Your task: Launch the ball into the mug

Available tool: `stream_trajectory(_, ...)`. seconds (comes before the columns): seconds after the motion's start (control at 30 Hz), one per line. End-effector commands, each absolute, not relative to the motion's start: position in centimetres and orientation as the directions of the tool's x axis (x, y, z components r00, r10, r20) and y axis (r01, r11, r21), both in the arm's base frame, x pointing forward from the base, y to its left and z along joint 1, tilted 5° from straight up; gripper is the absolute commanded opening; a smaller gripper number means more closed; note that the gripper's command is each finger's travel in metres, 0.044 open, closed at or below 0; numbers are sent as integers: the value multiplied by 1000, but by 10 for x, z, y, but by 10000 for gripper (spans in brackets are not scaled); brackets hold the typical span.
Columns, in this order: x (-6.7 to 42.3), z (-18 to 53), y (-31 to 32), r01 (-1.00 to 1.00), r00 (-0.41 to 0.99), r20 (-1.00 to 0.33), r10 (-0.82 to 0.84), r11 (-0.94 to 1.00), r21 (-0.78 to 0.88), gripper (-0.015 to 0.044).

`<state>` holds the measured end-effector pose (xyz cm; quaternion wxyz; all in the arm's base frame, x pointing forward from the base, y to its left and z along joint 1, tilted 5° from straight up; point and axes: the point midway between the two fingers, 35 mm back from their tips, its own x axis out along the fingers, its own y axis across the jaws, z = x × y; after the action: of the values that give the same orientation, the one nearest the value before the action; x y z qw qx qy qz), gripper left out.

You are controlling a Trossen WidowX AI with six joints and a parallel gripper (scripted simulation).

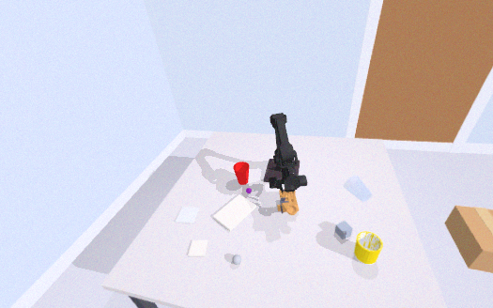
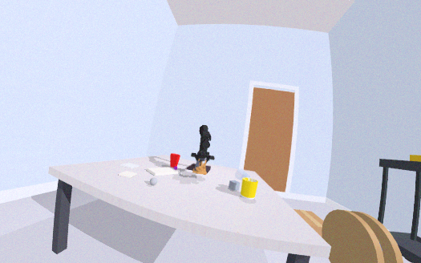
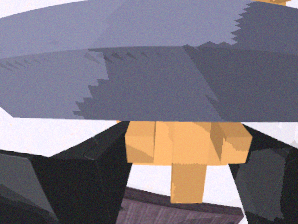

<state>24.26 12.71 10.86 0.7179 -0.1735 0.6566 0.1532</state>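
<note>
The orange wooden catapult (image 1: 293, 203) (image 2: 201, 171) (image 3: 178, 144) stands near the middle of the table. A wide grey part of it (image 3: 147, 56) crosses the wrist view. My gripper (image 1: 286, 192) (image 2: 202, 161) (image 3: 180, 124) comes down on it from above and is shut on its orange body, with a dark finger on each side. A small purple ball (image 1: 249, 191) (image 2: 176, 167) lies on the table by the red cup (image 1: 241, 173) (image 2: 175, 159), left of the catapult. A grey ball (image 1: 237, 259) (image 2: 153, 181) lies near the front edge. The yellow mug (image 1: 368, 246) (image 2: 248, 188) stands upright at the front right.
A grey cube (image 1: 343, 229) (image 2: 233, 185) sits just left of the mug. A white flat board (image 1: 234, 212) and two small white tiles (image 1: 187, 214) (image 1: 198, 247) lie to the left. A pale blue block (image 1: 358, 188) lies at the right. A cardboard box (image 1: 485, 237) stands off the table.
</note>
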Motion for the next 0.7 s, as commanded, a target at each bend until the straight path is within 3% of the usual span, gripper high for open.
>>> stream_trajectory(0.0, 240, 112, 150, -331, 101, -995, -1, 943, -34, 0)
stream_trajectory(0.67, 181, 105, 271, 326, 92, -996, 9, 945, 39, 0)
